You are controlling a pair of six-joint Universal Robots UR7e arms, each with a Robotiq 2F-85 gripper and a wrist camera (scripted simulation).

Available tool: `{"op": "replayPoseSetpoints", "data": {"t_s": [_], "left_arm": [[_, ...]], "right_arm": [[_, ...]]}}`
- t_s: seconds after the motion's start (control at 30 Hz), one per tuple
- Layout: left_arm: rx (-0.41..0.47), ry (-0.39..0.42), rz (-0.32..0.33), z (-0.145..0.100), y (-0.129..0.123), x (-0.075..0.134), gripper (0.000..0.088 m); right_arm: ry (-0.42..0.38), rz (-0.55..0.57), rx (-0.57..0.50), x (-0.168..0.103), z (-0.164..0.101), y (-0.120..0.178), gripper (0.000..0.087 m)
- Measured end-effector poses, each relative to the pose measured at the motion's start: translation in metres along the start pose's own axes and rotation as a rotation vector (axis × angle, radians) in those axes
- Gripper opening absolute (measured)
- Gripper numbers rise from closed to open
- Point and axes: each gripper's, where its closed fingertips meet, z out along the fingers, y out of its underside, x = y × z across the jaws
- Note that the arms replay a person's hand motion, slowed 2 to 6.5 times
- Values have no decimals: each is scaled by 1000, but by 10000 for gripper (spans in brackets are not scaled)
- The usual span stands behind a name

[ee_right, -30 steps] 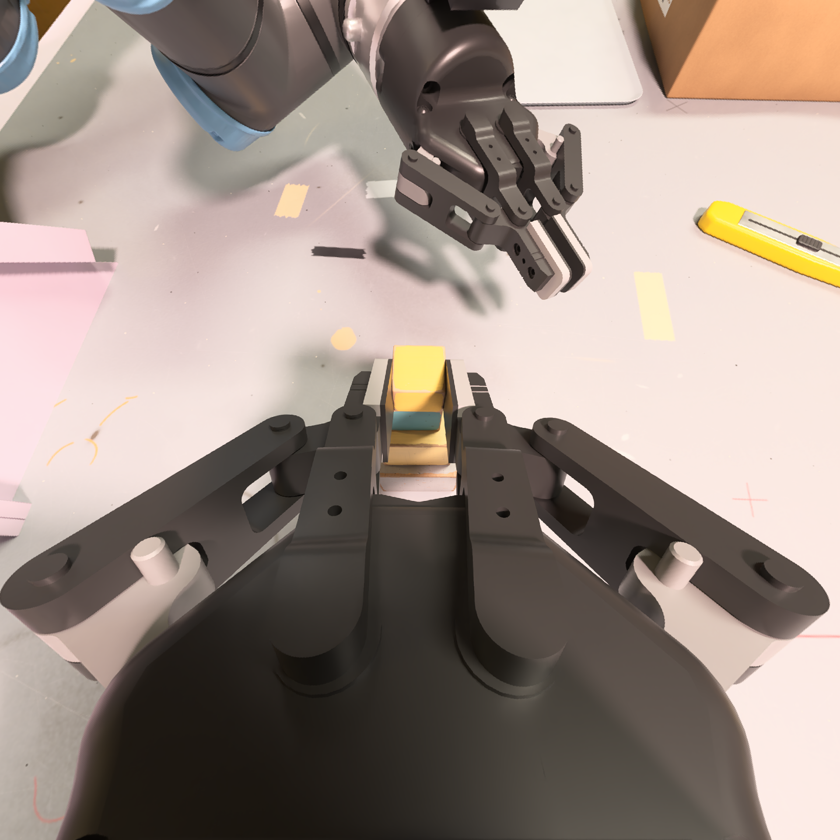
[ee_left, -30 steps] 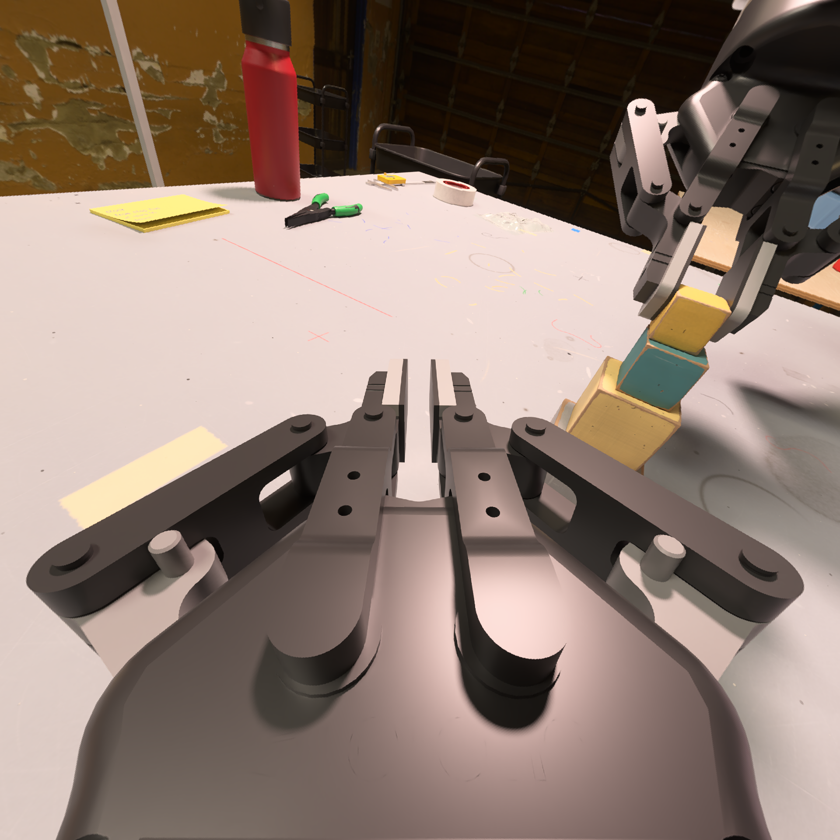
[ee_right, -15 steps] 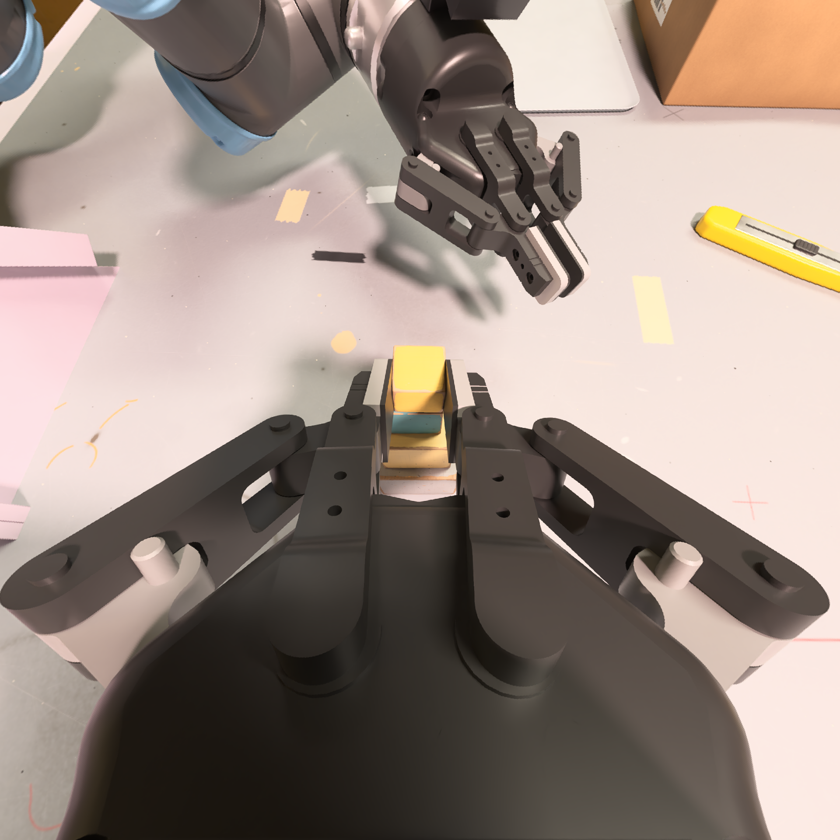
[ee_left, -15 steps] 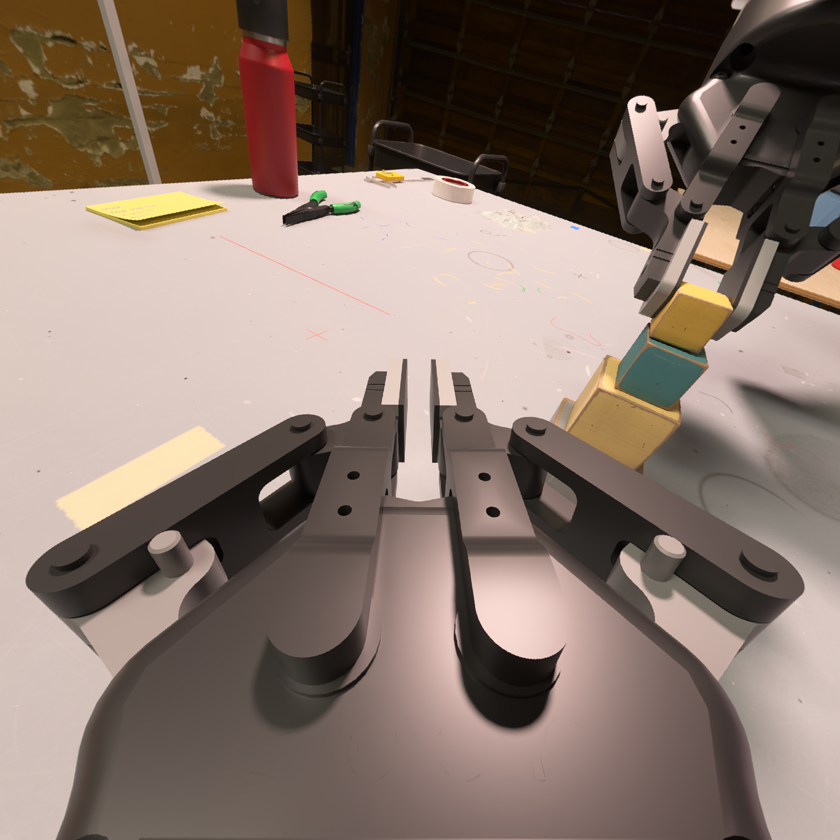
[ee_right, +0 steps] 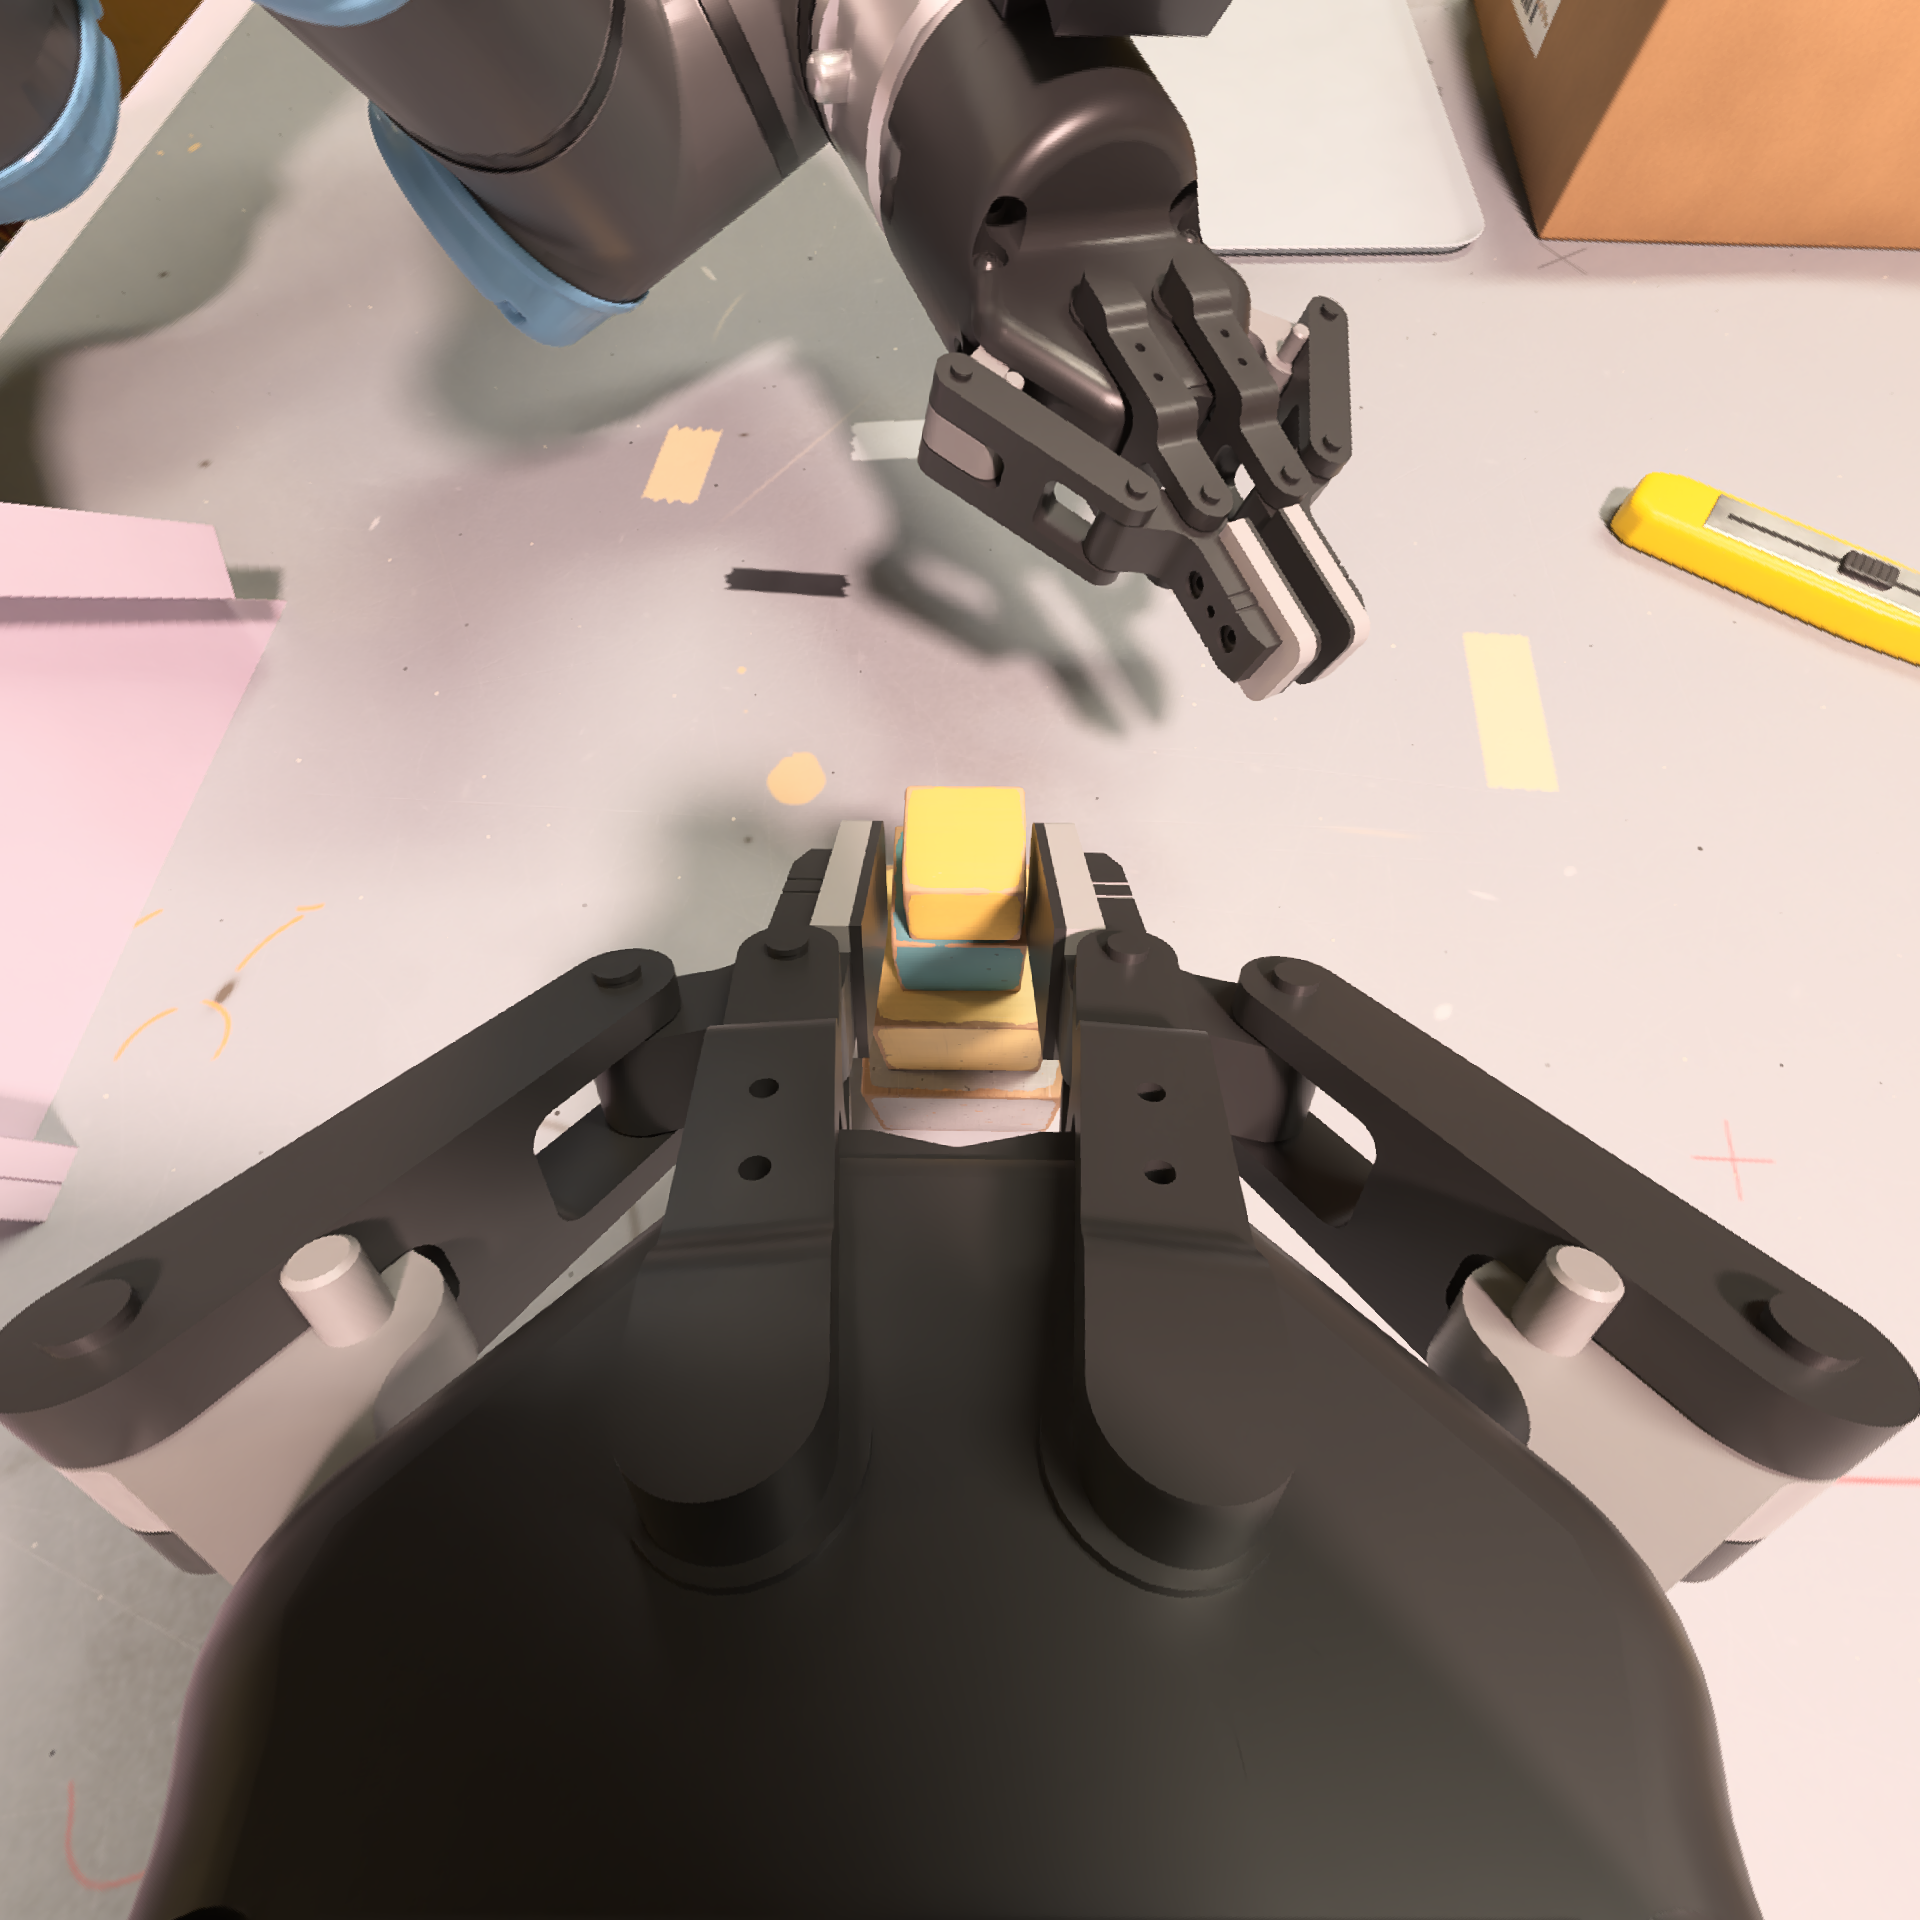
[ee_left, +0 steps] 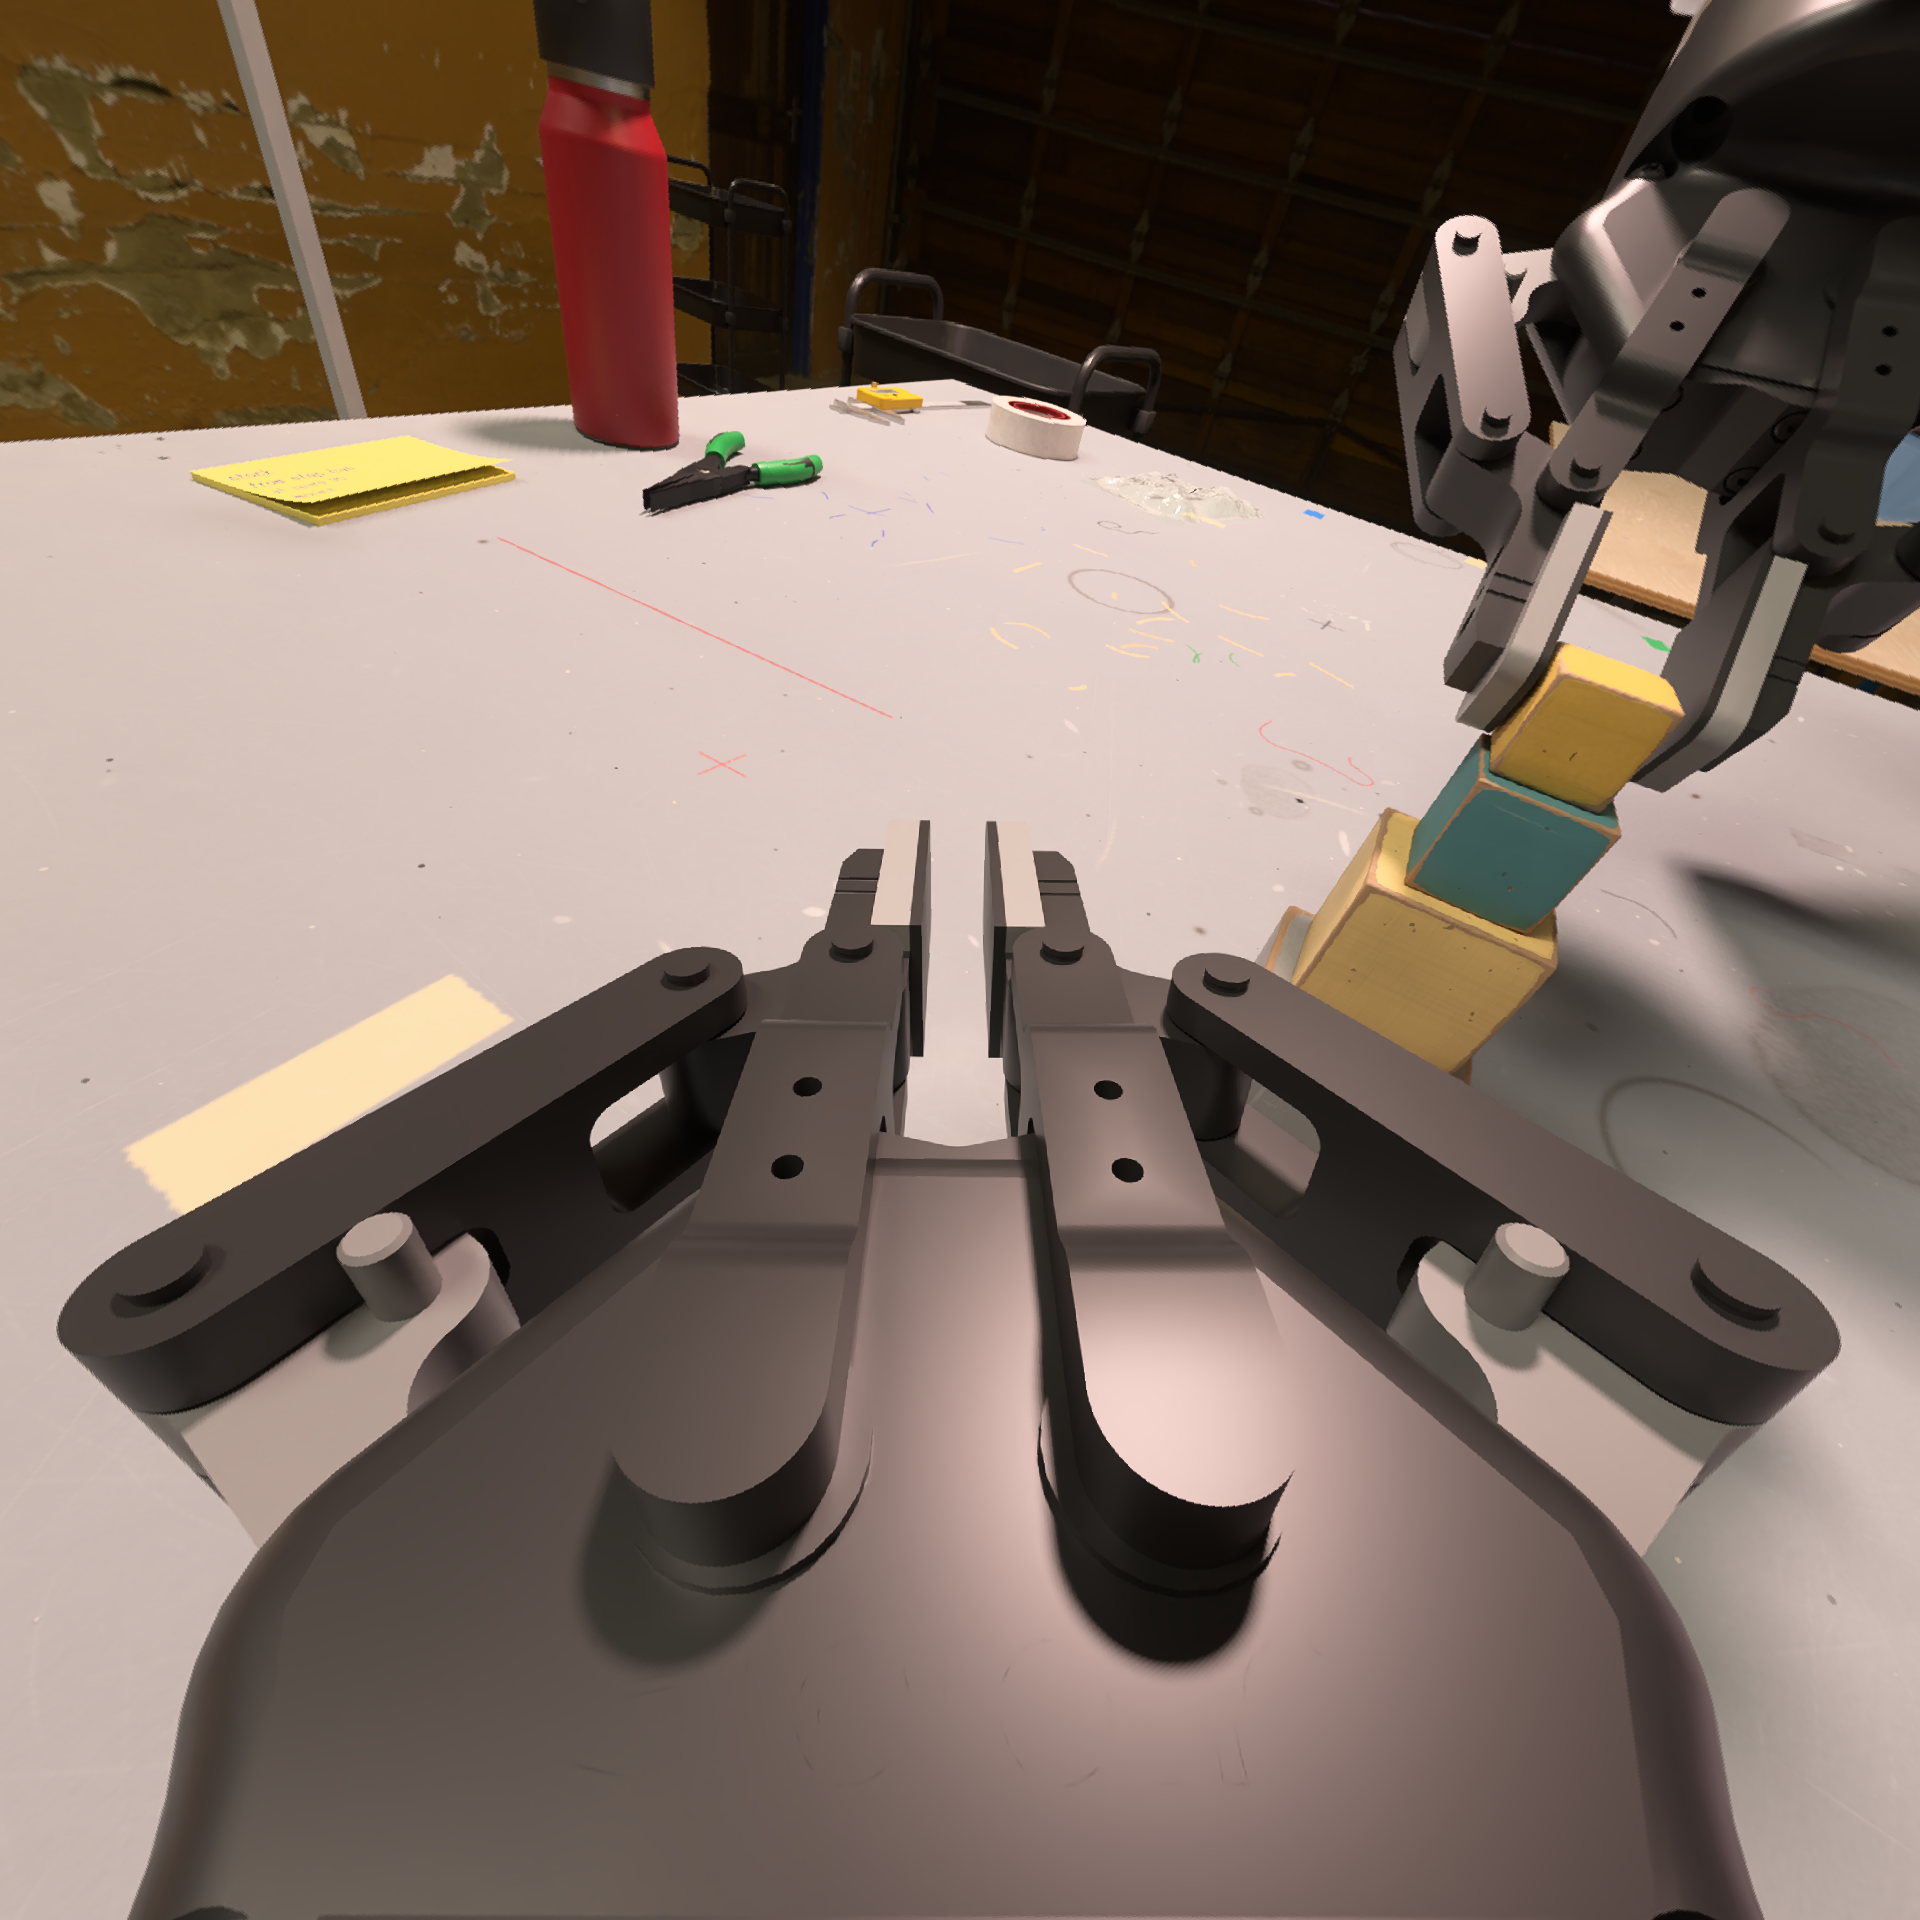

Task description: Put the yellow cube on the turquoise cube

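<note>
The small yellow cube (ee_right: 964, 852) rests on the turquoise cube (ee_right: 956, 966), which sits on a larger yellow block (ee_right: 956, 1023) over a thin pale base. My right gripper (ee_right: 956, 831) is slightly open around the yellow cube from above, one pad on each side. The left wrist view shows the same stack at the right: yellow cube (ee_left: 1579, 717), turquoise cube (ee_left: 1507, 857), larger block (ee_left: 1413, 977), with the right gripper (ee_left: 1574, 748) on top. My left gripper (ee_left: 956, 831) is shut and empty, above the table left of the stack; it also shows in the right wrist view (ee_right: 1299, 665).
At the table's far end stand a red bottle (ee_left: 608, 270), green-handled pliers (ee_left: 727, 473), a yellow notepad (ee_left: 353, 478) and a tape roll (ee_left: 1034, 421). A yellow utility knife (ee_right: 1766, 561), a cardboard box (ee_right: 1714, 114) and pink paper (ee_right: 104, 779) lie around the stack.
The right gripper has opened a little and let go of the yellow cube on top of the stack; the left gripper has drifted only very slightly.
</note>
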Motion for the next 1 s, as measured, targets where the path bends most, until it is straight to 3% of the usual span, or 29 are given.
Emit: {"op": "replayPoseSetpoints", "data": {"t_s": [0.6, 1.0], "left_arm": [[19, 4, -4, -2, -2, 0, 99], [49, -21, 1, -5, -6, -2, 137]], "right_arm": [[28, -72, 16, 0, -7, 12, 381], [32, -93, 185, -6, -24, 0, 402]]}}
